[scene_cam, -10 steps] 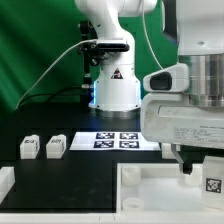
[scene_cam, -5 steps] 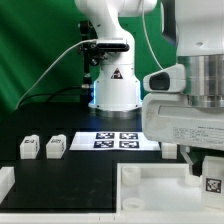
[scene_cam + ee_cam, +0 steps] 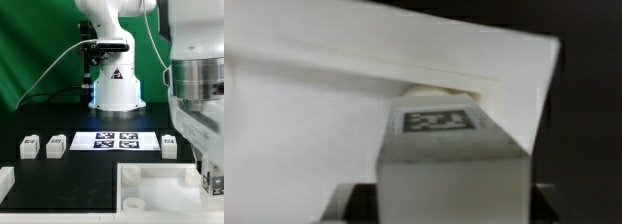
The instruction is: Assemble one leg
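My gripper (image 3: 211, 170) is at the exterior view's lower right, shut on a leg (image 3: 213, 181), a small white block with a marker tag. It holds the leg at the right corner of the large white tabletop part (image 3: 150, 186). In the wrist view the held leg (image 3: 441, 150) fills the middle, tag towards the camera. Its far end touches a corner of the tabletop part (image 3: 313, 100). The dark fingers (image 3: 352, 206) flank it on both sides. Three more legs stand on the black table: two at the left (image 3: 29, 147) (image 3: 55, 146) and one at the right (image 3: 169, 146).
The marker board (image 3: 115, 140) lies flat in the middle in front of the robot base (image 3: 115, 90). A white block (image 3: 5, 181) sits at the exterior view's lower left edge. My arm's large white body (image 3: 195, 90) covers the right side.
My wrist has turned and shifted right, uncovering the leg beside the marker board. The held leg has stayed nearly in place at the tabletop part's corner.
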Controlling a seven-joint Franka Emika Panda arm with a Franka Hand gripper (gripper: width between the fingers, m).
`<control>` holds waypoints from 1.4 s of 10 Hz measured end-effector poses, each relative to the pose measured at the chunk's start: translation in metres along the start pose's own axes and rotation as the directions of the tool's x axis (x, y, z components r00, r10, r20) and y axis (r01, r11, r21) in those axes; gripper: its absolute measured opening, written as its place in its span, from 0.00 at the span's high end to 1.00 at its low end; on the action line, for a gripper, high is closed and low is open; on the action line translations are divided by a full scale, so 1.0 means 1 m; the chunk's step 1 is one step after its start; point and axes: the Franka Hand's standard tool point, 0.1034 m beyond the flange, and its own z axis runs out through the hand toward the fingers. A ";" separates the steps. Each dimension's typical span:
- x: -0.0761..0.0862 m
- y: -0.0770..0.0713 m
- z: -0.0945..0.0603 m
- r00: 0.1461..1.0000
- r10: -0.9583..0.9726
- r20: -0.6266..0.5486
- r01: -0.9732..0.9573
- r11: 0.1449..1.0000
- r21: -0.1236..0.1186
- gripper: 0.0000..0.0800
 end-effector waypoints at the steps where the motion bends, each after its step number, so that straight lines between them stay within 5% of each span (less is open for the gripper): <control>1: -0.001 0.001 0.000 0.991 0.133 0.021 -0.133 0.991 0.002 0.63; 5: -0.002 0.002 0.001 0.968 0.250 0.022 -0.250 0.968 -0.001 0.63; 8: -0.015 0.007 0.003 0.998 -0.051 0.024 0.052 0.999 -0.004 0.23; 11: -0.014 0.007 0.004 0.938 -0.345 0.023 0.345 0.938 0.002 0.19; 13: -0.012 0.007 0.004 0.845 -0.535 0.011 0.535 0.845 -0.005 0.19; 14: -0.010 0.003 0.003 0.662 -0.750 -0.005 0.749 0.661 -0.047 0.19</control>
